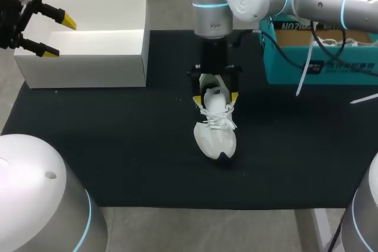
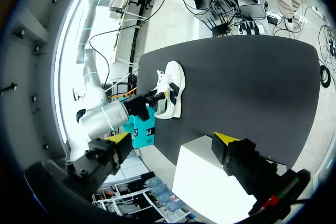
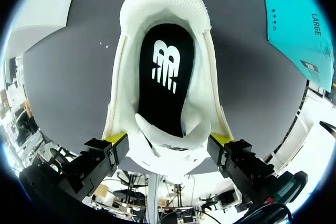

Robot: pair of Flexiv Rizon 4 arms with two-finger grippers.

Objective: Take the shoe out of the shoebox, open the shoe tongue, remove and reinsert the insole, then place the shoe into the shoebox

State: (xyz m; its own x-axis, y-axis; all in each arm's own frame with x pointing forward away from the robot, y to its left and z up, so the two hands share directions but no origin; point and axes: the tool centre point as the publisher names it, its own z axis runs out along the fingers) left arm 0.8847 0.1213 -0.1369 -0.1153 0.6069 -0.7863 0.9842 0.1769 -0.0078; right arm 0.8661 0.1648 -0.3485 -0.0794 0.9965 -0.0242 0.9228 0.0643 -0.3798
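White shoe (image 1: 215, 128) upright on black mat (image 1: 118, 146), insole (image 3: 165, 77) seated. Right gripper (image 1: 216, 97) straddles its sides. Left gripper (image 1: 58, 35) gapes above shoebox (image 1: 88, 66). Probably tongue step next: close, pinch tongue.

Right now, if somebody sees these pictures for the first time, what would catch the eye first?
The white shoe lies in the middle of the black mat, with the right gripper open across its sides. Its black insole shows inside. At the mat's far left corner, the open left gripper hangs by the white shoebox.
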